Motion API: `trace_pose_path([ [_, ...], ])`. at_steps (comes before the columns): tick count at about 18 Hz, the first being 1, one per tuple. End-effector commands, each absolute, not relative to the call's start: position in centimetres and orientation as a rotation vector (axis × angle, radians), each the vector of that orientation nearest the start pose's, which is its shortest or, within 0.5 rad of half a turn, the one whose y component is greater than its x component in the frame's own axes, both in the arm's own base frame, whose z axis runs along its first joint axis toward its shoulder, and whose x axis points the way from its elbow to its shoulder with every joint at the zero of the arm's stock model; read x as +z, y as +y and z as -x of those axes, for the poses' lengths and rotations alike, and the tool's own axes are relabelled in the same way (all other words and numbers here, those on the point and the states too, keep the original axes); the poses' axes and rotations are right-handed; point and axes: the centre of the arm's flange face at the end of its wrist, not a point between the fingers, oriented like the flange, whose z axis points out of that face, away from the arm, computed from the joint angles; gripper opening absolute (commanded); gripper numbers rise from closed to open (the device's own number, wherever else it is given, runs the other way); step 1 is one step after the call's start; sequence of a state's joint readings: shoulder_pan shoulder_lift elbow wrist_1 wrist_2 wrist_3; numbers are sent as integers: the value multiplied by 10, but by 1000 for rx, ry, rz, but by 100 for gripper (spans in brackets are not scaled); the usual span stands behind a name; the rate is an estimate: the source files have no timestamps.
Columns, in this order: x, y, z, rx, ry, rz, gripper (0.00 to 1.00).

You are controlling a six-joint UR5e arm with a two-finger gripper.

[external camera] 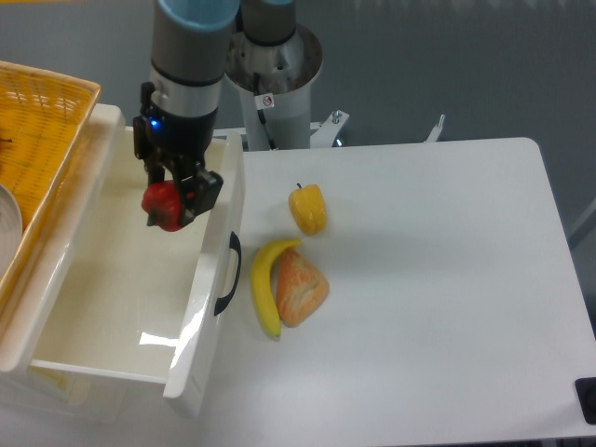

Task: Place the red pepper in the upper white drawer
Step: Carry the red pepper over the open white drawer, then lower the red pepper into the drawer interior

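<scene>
One red pepper (164, 205) is what you have in hand: it sits between the fingers of the end effector (173, 207), closed around it, and hangs above the open cavity of the upper white drawer (112, 279). The pepper is not resting on the drawer floor as far as you can judge; it looks to be held in the air over the back half of the box, nearer the right wall than the left. The relation that matters for you is vertical: the drawer floor lies straight below the pepper, with the front panel and its black handle (228, 272) off to the right. Your next move seems to be a short descent and a release, keeping clear of that right wall. Outside the drawer, on the white surface (438, 279), lie a yellow pepper (308, 209), a banana (265, 289) and a bread wedge (300, 288) touching the banana. A yellow woven basket (37, 140) stands to the drawer's left.
</scene>
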State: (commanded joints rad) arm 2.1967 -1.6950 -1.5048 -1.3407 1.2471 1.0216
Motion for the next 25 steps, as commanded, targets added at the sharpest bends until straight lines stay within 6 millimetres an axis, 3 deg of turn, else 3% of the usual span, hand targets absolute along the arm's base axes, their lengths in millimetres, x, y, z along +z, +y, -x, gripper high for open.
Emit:
trace_pose_path([
  [5,459,566,189,-182,626,2744,0],
  [13,433,580,187,-225,659,2765,0],
  [25,413,596,177,-240,693,2767,0],
])
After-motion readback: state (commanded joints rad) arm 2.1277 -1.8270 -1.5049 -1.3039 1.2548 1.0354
